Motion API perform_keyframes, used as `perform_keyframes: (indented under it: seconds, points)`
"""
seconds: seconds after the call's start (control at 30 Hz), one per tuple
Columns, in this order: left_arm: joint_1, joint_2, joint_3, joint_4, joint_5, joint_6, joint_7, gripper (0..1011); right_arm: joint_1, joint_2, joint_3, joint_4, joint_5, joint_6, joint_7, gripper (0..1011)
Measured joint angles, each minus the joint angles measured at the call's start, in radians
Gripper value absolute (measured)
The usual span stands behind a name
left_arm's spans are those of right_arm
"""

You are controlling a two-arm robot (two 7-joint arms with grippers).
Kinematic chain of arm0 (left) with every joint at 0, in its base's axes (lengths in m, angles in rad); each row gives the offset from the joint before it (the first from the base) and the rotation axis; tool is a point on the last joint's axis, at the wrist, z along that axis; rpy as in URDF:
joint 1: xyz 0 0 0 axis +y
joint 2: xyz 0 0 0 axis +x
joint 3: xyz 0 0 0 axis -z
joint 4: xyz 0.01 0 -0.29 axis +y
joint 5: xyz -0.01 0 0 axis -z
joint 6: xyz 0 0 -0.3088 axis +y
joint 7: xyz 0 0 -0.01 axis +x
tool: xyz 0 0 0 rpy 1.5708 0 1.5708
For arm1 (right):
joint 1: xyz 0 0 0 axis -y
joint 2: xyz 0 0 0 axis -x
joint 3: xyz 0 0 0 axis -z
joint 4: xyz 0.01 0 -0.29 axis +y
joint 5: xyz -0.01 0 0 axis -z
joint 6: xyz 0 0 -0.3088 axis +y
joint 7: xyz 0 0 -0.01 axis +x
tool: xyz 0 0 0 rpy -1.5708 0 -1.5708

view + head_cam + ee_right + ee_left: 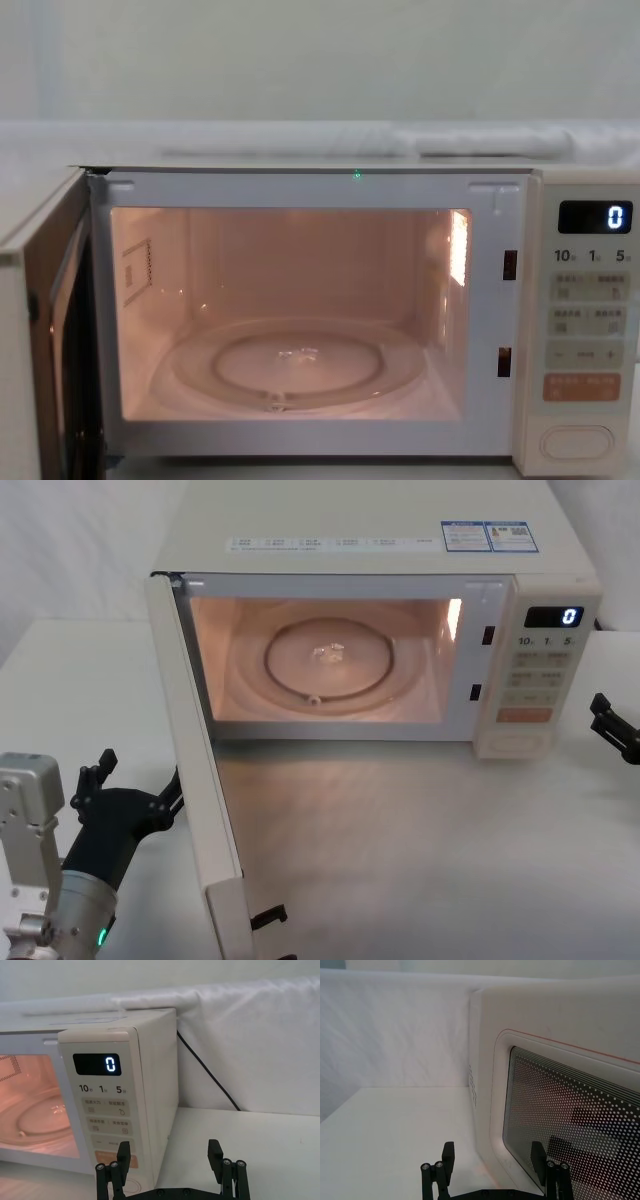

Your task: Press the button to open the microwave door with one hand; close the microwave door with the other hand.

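Microwave (320,160), one microwave door (200,770) open, two claws

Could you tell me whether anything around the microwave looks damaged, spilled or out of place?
Nothing stands out. The microwave door stands wide open, the lit cavity holds just its glass turntable, clean and centred. The left end effector waits open outside the door; the right end effector sits open beside the control panel.
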Motion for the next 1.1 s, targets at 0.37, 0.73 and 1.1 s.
perform_keyframes:
  seconds: [0.37,0.73,1.1]
  points:
    - [0.000,0.000,0.000,0.000,0.000,0.000,0.000,1001,0.000,0.000,0.000,0.000,0.000,0.000,0.000,1002]
    - [0.000,0.000,0.000,0.000,0.000,0.000,0.000,1001,0.000,0.000,0.000,0.000,0.000,0.000,0.000,1002]
    - [0.000,0.000,0.000,0.000,0.000,0.000,0.000,1001,0.000,0.000,0.000,0.000,0.000,0.000,0.000,1002]
